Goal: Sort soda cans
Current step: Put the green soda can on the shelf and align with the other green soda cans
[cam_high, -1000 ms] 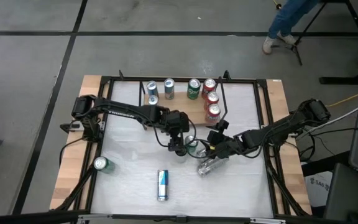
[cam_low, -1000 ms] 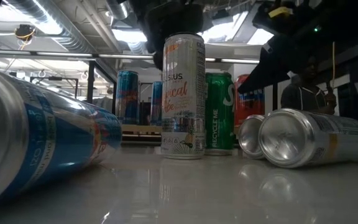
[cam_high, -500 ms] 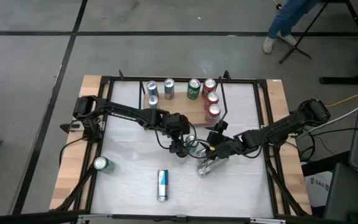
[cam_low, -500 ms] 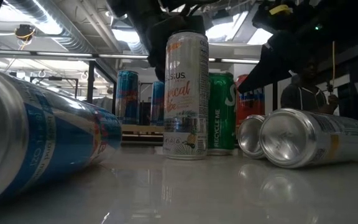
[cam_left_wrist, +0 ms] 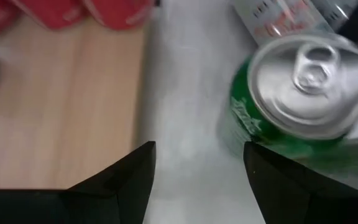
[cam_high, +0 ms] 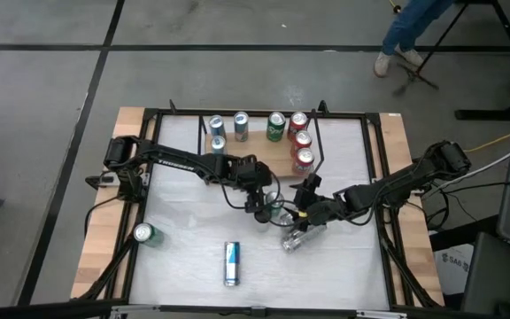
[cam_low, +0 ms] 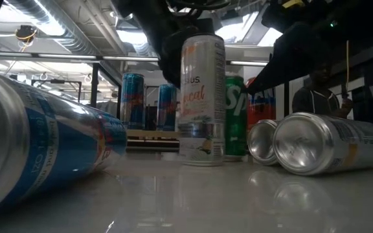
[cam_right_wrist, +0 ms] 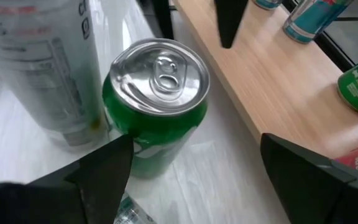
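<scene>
I see an upright green metal soda can with a silver top [cam_right_wrist: 156,106] mid-surface, touching a tall white-and-silver printed can [cam_low: 201,100]. My left jaws [cam_left_wrist: 197,165] and right jaws [cam_right_wrist: 191,168] hover open beside it, near the wooden board [cam_high: 253,146].

A lab or workshop: exposed ceiling ducts [cam_low: 50,29], taped concrete floor [cam_high: 51,80], framed test table [cam_high: 184,239].

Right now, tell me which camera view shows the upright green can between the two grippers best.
The right wrist view: the green can fills the middle, silver top, pull tab and green side all sharp. The left wrist view shows it blurred at one side. In the low view it stands half hidden behind a white can. The high view barely shows it.
</scene>
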{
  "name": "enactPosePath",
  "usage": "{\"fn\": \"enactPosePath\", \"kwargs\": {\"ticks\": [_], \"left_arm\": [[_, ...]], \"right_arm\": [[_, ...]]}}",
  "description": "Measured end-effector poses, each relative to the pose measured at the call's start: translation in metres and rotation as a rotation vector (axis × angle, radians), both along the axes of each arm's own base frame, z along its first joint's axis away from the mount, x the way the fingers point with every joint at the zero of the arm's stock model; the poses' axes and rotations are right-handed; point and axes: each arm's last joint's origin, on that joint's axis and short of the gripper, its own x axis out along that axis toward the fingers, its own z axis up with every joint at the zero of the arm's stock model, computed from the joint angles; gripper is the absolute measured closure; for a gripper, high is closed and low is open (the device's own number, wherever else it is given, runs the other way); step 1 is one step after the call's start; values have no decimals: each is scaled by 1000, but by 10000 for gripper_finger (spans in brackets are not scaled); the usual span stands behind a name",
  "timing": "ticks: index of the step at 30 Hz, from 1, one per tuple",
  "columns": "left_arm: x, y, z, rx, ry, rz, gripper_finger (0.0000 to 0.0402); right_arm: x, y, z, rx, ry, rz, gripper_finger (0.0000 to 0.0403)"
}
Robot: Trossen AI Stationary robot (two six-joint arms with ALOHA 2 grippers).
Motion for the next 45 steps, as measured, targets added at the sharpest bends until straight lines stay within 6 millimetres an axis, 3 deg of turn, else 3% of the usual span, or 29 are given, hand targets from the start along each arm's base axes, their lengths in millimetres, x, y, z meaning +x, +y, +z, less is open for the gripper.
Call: {"fn": "enactPosePath", "kwargs": {"ticks": [18, 25, 45], "left_arm": [[-5, 1, -1, 40, 48, 18, 163], [-4, -4, -1, -55, 45, -42, 163], [4, 2, 5, -15, -63, -4, 163]], "right_arm": [[-8, -5, 14, -41, -32, -29, 58], [-10, -6, 13, -74, -19, -54, 58], [-2, -2, 9, -17, -36, -8, 58]]}}
